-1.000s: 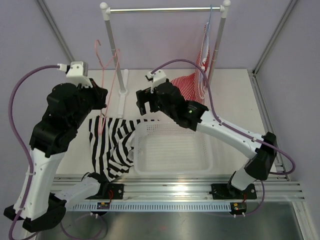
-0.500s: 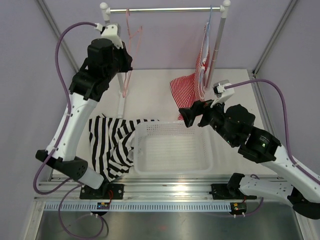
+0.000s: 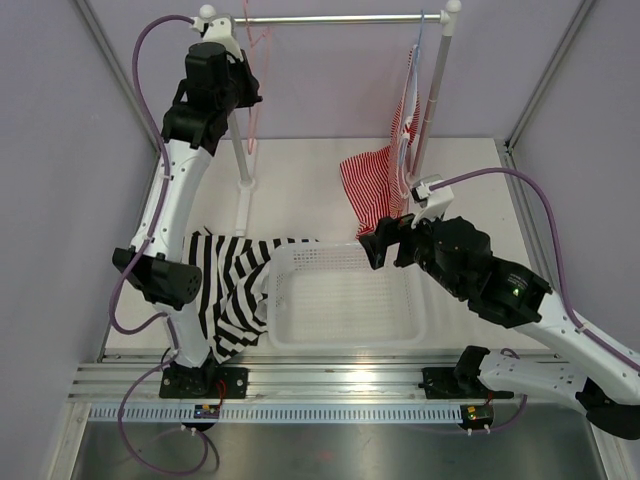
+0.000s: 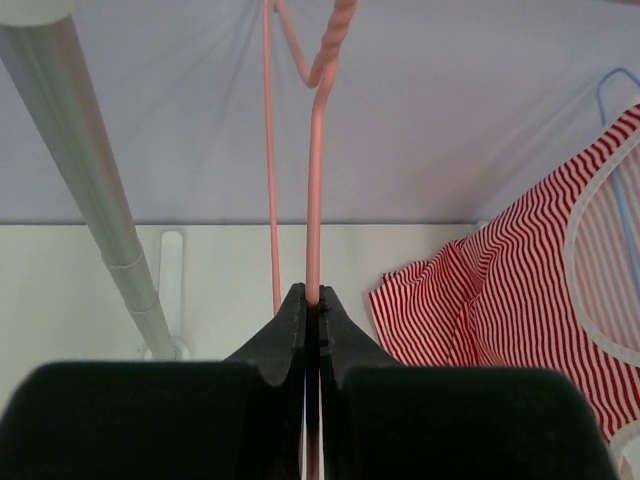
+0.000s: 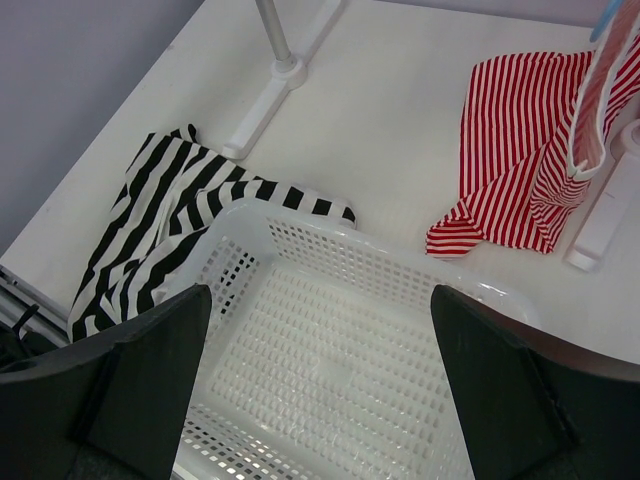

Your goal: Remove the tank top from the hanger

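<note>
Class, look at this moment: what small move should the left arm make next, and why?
Probably settle the thin pink wire hanger onto the metal rail, then open. The left gripper is shut on its wire near the rail, and the black-and-white striped tank top already lies off it on the table. Whether the hook is over the rail is unclear.

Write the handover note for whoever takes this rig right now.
Left gripper: shut on the hanger wire, held high by the rail; I cannot tell if the hook is over the rail.
Right gripper: open, empty, above the basket.
Tank top: off the hanger, lying on the table against the basket's left side.
Done: the removal. Left: probably only parking the bare hanger and letting go.
</note>
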`<state>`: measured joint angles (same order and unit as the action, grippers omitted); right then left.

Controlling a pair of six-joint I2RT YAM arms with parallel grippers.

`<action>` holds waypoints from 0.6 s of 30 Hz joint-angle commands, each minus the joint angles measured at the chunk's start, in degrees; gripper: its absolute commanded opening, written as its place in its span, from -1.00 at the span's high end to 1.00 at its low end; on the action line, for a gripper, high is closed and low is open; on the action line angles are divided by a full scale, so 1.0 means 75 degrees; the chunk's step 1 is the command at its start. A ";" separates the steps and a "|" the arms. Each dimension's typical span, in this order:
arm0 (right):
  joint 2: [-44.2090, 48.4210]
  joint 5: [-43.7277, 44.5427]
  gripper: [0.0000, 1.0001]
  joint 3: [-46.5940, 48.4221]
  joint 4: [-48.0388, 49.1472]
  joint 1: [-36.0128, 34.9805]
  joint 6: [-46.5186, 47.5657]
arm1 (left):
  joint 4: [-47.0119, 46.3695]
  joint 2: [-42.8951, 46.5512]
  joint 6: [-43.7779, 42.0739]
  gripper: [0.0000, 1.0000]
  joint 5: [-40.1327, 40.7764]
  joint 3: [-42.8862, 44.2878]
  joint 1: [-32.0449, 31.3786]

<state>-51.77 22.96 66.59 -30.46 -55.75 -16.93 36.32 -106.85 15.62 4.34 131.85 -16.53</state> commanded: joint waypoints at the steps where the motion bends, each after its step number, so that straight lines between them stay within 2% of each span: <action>1: 0.0176 -0.0003 -0.99 -0.0077 0.0065 0.0027 0.0042 | -0.0506 -0.0051 0.0086 1.00 -0.0531 0.0268 0.0037; 3: 0.0211 -0.0015 -0.99 -0.0112 0.0123 0.0027 0.0066 | -0.0623 -0.0027 0.0039 1.00 -0.0543 0.0022 0.0037; 8: 0.0223 -0.0108 -0.99 -0.0089 0.0159 0.0038 0.0077 | 0.0103 -0.0320 -0.0160 1.00 -0.0427 0.0350 0.0037; 10: 0.0188 -0.0097 -0.99 -0.0089 0.0194 0.0027 0.0089 | 0.0069 -0.0075 -0.0125 0.84 -0.0344 -0.0104 0.0037; 11: 0.0153 -0.0108 -0.99 -0.0089 0.0194 0.0027 0.0089 | 0.0010 0.0042 -0.0125 0.49 -0.0274 -0.0340 0.0037; 12: 0.0141 -0.0120 -0.99 -0.0089 0.0194 0.0027 0.0089 | -0.0025 0.0356 -0.0079 0.38 -0.0216 -0.0528 0.0037; 13: 0.0141 -0.0120 -0.99 -0.0089 0.0229 0.0027 0.0089 | -0.0118 0.0476 -0.0078 0.11 -0.0111 -0.0901 0.0037; 16: 0.0152 -0.0132 -0.99 -0.0089 0.0252 0.0027 0.0089 | -0.0155 0.0933 -0.0055 -0.33 0.0089 -0.1232 0.0037; 18: 0.0141 -0.0155 -0.99 -0.0089 0.0276 0.0027 0.0089 | -0.0050 0.1097 -0.0008 -0.97 0.0194 -0.1338 0.0025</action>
<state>-50.85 22.83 65.84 -30.46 -55.75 -16.73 38.02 -104.27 15.16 3.73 122.13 -16.27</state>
